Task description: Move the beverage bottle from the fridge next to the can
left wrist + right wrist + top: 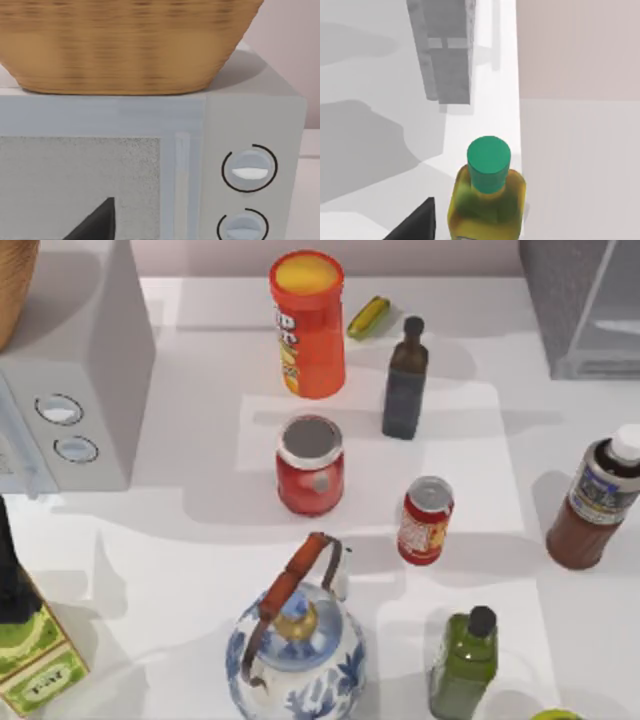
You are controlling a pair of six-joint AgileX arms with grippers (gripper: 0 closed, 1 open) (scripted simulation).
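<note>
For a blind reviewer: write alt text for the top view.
The beverage bottle stands on the white table at the right edge, apart from the small red can near the centre. The grey fridge sits in the far right corner.

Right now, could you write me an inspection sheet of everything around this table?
Surface: white table, shadowed.
Job's things: beverage bottle stands on the table at the right, apart from the can; fridge at the top right.
Clutter: orange tube, dark bottle, red jar, teapot, green bottle, yellow bottle with green cap.
Grippers: dark tips in both wrist views; state unclear.
Cables: nothing seen.
Surroundings: white box with two knobs, basket on top.
</note>
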